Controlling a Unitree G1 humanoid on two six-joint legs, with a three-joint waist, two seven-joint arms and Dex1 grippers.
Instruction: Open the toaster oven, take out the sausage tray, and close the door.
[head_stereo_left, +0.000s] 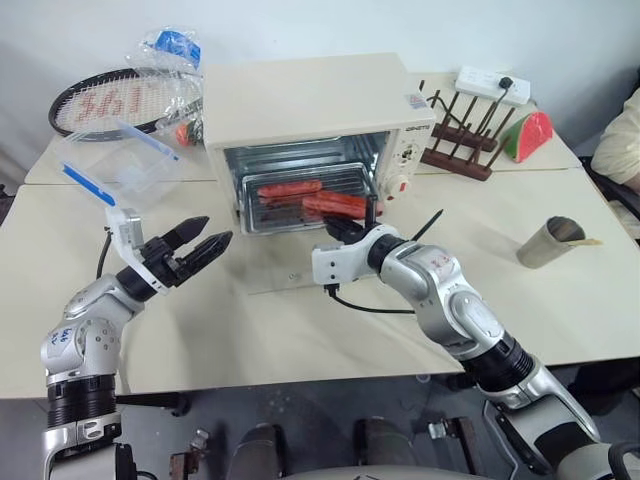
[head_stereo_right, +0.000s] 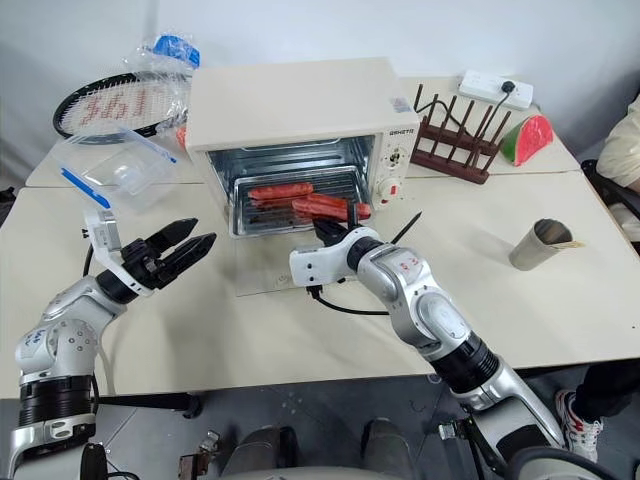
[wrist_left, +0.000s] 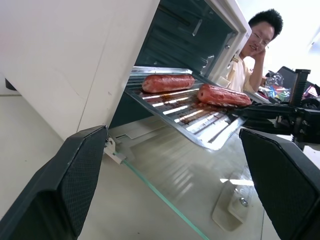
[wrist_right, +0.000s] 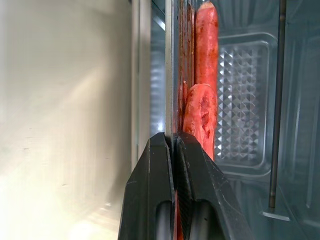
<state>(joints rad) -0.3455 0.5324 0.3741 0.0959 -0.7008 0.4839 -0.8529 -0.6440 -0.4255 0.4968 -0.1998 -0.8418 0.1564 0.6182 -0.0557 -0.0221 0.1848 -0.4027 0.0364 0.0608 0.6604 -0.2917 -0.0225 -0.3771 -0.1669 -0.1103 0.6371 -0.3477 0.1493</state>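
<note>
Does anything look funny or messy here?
The sausage tray sticks halfway out of the toaster oven over the open door, pinched by the right gripper. A tennis racket lies beside the oven, odd among kitchen things.

The right gripper (head_stereo_left: 338, 232) hides the sausage tray (head_stereo_left: 300, 205) front rim (partly).

One toaster oven (head_stereo_left: 305, 105) is counted at the tabletop's far edge. One sausage tray (head_stereo_left: 300, 205) is counted, with two sausages (head_stereo_left: 333, 205) clearly seen. One racket (head_stereo_left: 110, 100), one cup (head_stereo_left: 550, 242), two claws.
</note>
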